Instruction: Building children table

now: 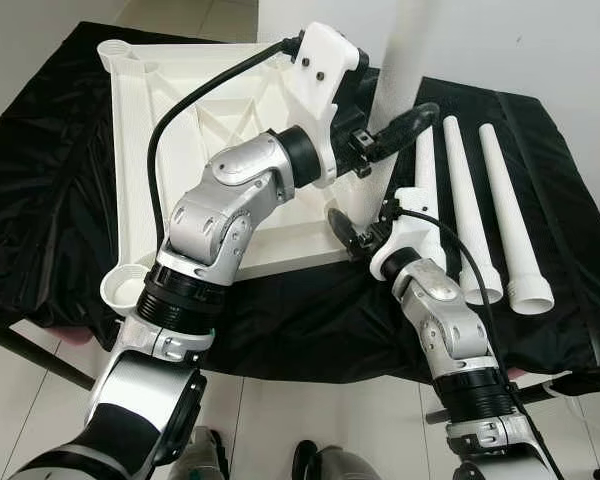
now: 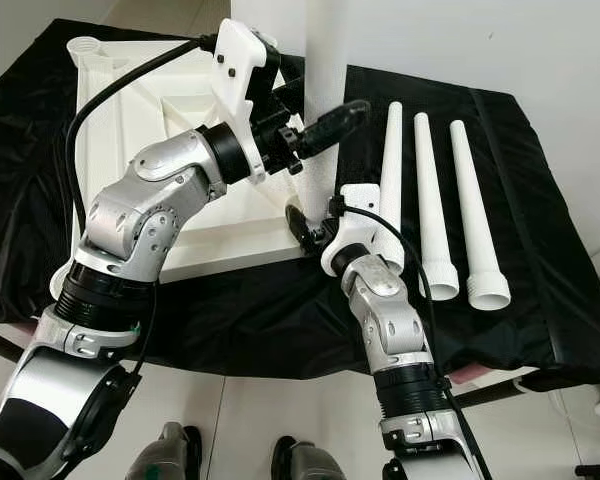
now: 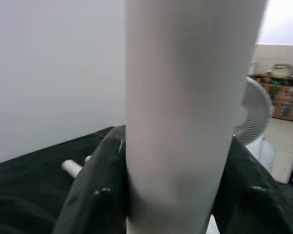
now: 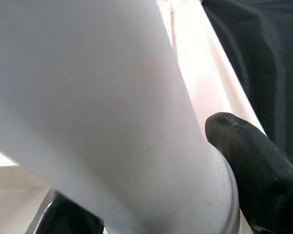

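The white table top (image 1: 150,150) lies upside down on black cloth. One white leg (image 2: 310,40) stands upright at its near right corner, rising close to the camera. My left gripper (image 2: 325,125) is shut on this leg high up; in the left wrist view the leg (image 3: 185,97) sits between the black fingers (image 3: 102,195). My right gripper (image 2: 302,225) is shut on the same leg low down, by the corner. In the right wrist view one finger (image 4: 249,165) presses against the leg's flared end (image 4: 97,97). Three more legs (image 1: 465,200) lie side by side to the right.
The black cloth (image 1: 40,200) covers a low platform whose front edge runs just before my body. Round leg sockets (image 1: 125,285) mark the table top's left corners. A white wall stands behind. A fan (image 3: 254,112) and shelves show far off in the left wrist view.
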Robot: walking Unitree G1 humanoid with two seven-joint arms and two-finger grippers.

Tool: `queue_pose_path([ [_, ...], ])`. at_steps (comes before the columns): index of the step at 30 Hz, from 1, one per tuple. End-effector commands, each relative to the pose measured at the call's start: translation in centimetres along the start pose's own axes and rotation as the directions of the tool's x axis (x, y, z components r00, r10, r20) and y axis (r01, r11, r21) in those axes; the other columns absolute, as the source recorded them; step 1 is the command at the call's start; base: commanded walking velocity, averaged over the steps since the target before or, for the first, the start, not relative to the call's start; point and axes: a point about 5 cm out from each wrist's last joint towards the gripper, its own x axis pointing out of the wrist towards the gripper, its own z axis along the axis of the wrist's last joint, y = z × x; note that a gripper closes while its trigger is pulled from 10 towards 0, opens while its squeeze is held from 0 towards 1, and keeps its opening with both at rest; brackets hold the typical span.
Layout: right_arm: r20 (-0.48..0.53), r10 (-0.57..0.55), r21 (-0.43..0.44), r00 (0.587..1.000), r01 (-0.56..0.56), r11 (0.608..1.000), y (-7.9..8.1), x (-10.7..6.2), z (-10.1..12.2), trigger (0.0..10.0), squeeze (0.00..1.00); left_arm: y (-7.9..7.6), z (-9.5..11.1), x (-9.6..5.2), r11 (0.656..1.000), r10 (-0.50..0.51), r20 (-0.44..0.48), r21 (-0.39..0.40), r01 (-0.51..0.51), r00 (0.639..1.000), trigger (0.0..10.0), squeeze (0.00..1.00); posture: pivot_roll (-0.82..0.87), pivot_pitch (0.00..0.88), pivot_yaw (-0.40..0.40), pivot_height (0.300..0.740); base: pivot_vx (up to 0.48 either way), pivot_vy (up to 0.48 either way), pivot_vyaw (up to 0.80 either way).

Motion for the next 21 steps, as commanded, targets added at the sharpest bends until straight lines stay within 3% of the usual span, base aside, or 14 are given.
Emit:
queue_pose_path([
  [1, -0.022, 0.000, -0.009, 1.000, 0.000, 1.000, -0.3, -0.3, -0.3, 10.0, 0.00, -0.4, 0.5, 0.6, 0.999, -0.036, 0.015, 0.027, 0.036, 0.999, 0.0, 0.00, 0.10, 0.144, -0.086, 0.740, 0.000, 0.000, 0.00],
  [9, -0.019, 0.004, -0.008, 1.000, -0.004, 1.000, -0.5, -0.3, -0.1, 10.0, 0.00, 0.0, 0.3, 0.6, 0.999, -0.004, -0.013, 0.050, 0.005, 1.000, 0.0, 0.00, 0.10, 0.150, -0.087, 0.740, 0.000, 0.000, 0.00],
  [10, -0.009, 0.013, -0.001, 1.000, -0.013, 1.000, -0.5, -0.3, 0.0, 10.0, 0.00, 0.3, 0.2, 0.7, 0.998, 0.020, -0.035, 0.057, -0.018, 0.999, 10.0, 0.00, 0.10, 0.152, -0.086, 0.740, 0.000, 0.000, 0.00],
  [11, -0.009, 0.013, -0.001, 1.000, -0.013, 1.000, -0.5, -0.3, 0.0, 10.0, 0.00, 0.3, 0.2, 0.7, 0.998, 0.020, -0.035, 0.057, -0.018, 0.999, 10.0, 0.00, 0.10, 0.152, -0.086, 0.740, 0.000, 0.000, 0.00],
  [12, -0.002, 0.013, 0.001, 1.000, -0.013, 1.000, -0.5, -0.3, 0.2, 10.0, 0.71, 0.6, 0.1, 0.7, 0.997, 0.045, -0.047, 0.063, -0.041, 0.998, 10.0, 0.00, 0.10, 0.152, -0.086, 0.740, 0.000, 0.000, 0.00],
  [13, 0.016, 0.011, 0.019, 1.000, -0.011, 1.000, -0.6, -0.3, 0.5, 10.0, 1.00, 0.8, 0.1, 0.7, 0.996, 0.067, -0.055, 0.060, -0.063, 0.996, 10.0, 0.00, 0.10, 0.153, -0.084, 0.740, 0.000, 0.000, 0.00],
  [16, 0.039, 0.000, 0.023, 0.999, -0.001, 1.000, -0.7, -0.3, 0.9, 10.0, 1.00, 1.1, 0.2, 0.7, 0.994, 0.100, -0.060, 0.055, -0.097, 0.993, 10.0, 0.00, 0.10, 0.155, -0.084, 0.740, 0.000, 0.000, 0.00],
  [21, 0.085, -0.017, -0.056, 0.996, 0.022, 0.998, -0.8, -0.2, 2.0, 10.0, 1.00, 2.0, 0.2, 0.7, 0.979, 0.203, -0.100, 0.044, -0.199, 0.974, 10.0, 0.00, 0.10, 0.157, -0.086, 0.740, 0.000, 0.000, 0.00],
])
